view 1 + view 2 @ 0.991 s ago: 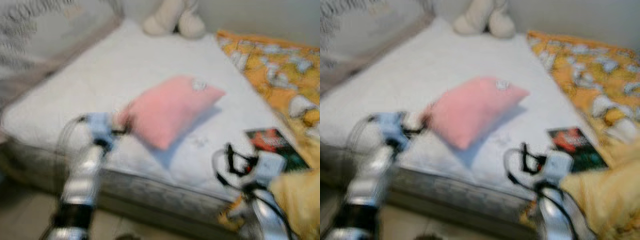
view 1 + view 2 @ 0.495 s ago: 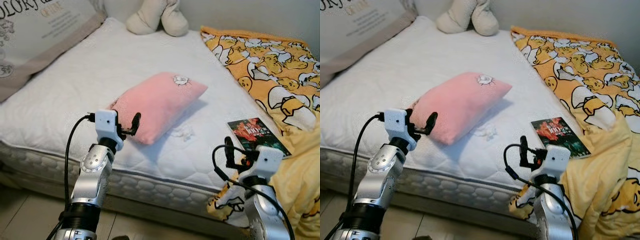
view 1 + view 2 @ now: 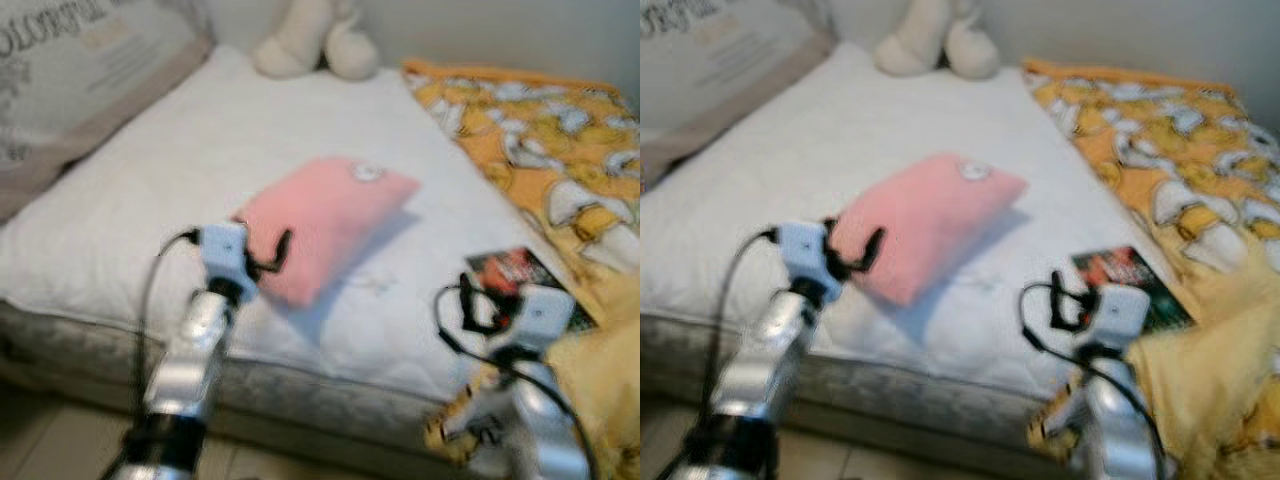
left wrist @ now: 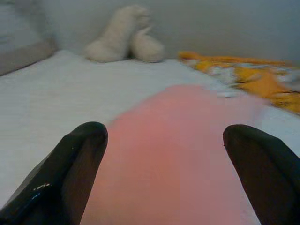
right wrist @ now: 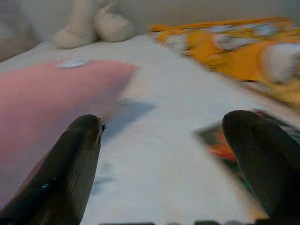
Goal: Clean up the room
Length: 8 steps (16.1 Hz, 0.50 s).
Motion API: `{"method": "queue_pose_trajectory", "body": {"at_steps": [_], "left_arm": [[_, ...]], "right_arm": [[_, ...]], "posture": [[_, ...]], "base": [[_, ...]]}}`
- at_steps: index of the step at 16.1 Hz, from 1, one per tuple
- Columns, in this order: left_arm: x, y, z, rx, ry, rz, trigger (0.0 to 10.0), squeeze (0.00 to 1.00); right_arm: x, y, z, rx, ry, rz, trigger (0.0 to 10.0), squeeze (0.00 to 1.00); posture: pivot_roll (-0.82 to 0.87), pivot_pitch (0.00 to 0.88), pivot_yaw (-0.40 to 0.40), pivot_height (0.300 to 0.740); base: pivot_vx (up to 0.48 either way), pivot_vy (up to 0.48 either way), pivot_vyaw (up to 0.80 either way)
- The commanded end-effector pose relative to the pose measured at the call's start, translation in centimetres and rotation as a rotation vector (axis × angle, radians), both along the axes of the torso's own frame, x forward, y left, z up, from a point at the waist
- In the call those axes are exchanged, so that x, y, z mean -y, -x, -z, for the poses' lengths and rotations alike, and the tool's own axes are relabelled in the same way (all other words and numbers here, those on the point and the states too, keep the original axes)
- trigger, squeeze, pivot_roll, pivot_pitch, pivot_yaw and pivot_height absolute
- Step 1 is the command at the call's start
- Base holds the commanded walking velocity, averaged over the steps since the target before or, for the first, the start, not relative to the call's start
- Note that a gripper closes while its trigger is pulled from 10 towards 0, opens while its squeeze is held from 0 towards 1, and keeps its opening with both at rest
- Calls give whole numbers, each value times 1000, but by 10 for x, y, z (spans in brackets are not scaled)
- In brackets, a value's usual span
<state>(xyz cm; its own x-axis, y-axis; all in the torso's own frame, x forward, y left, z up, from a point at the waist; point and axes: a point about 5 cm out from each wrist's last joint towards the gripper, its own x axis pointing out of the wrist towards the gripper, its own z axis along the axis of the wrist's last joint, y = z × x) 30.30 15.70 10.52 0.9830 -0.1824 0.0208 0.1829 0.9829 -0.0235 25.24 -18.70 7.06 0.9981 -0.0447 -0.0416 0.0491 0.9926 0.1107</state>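
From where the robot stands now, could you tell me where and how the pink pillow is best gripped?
Probably at the pink pillow's near corner, coming in from the mattress edge. That corner points at the open left pincer and looks thin enough to fit between its fingers, while the middle is plump.

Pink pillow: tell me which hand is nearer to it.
Left. The left hand is at the pink pillow's near end, fingers open. The right hand is off to the side, by the book.
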Motion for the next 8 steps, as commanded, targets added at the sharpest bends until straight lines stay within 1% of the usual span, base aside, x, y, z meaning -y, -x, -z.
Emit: {"method": "queue_pose_trajectory", "body": {"at_steps": [1, 3, 5, 7, 8], "left_arm": [[10, -2, -5, 6, 32, 10, 10000, 0], [13, 0, -7, 12, 42, 5, 10000, 0], [14, 1, -10, 22, 35, -2, 10000, 0], [14, 3, -19, 50, 21, 9, 10000, 0], [15, 3, -21, 59, 15, 17, 10000, 0]], "right_arm": [[6, -1, -1, -17, 8, -8, 10000, 0], [2, -8, -5, -22, -9, -48, 10000, 0], [4, -22, -12, -23, -38, -73, 10000, 0], [-2, -44, -19, -40, -67, -125, 10000, 0], [-4, -48, -20, -43, -79, -140, 10000, 0]], "posture": [[2, 0, -15, 726], [5, 0, -13, 726], [18, 0, -15, 726], [47, 0, -17, 726], [47, 0, -17, 726]], "base": [[266, 401, 0], [0, 472, 0], [0, 0, 0], [0, 0, 0], [0, 0, 0]]}}
